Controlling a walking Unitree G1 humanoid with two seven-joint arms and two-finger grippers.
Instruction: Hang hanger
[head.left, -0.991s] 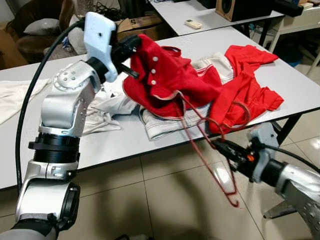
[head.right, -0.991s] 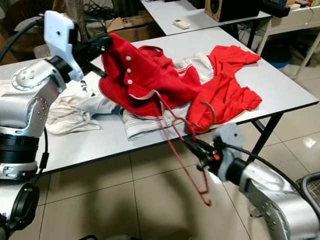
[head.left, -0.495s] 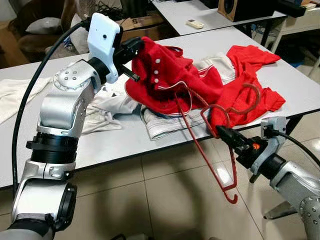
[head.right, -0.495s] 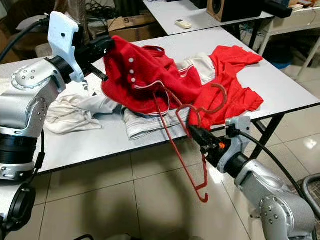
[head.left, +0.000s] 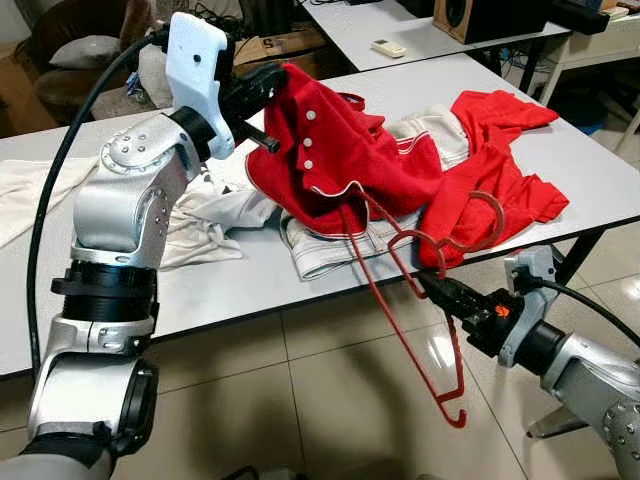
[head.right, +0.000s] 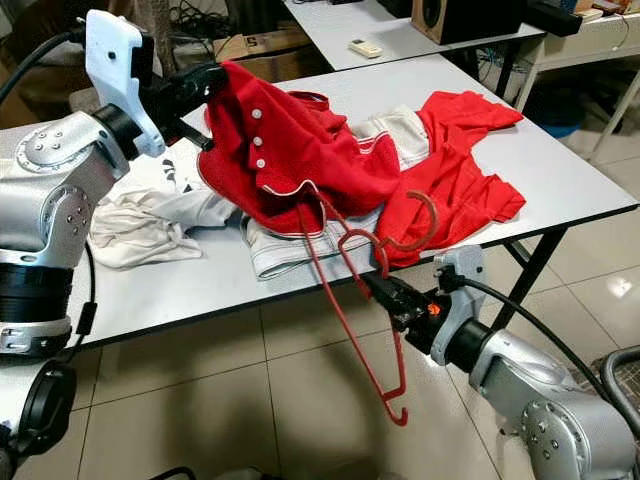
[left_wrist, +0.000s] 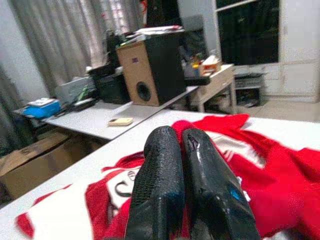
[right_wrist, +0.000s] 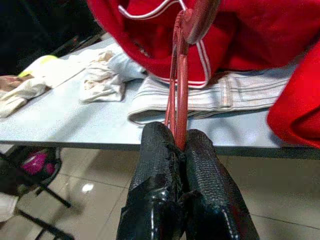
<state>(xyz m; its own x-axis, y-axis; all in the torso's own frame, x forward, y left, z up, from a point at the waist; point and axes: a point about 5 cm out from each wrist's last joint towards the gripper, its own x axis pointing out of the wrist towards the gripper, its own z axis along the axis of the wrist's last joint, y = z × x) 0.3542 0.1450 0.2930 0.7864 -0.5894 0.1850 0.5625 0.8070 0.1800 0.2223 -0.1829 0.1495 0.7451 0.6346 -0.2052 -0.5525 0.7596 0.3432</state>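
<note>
At the far left of the white table, the left gripper is raised, its fingers pressed together on the collar of a red buttoned shirt, which is held up above the tabletop. White cloths lie to the left under the arm, and a striped white garment is seen beneath the shirt. A red hanger is partly inside the shirt, its frame hanging past the near table edge over the tiled floor. To the right, the hanger's wire is pinched by the right gripper just off the near edge. Another red garment lies spread at the right.
</note>
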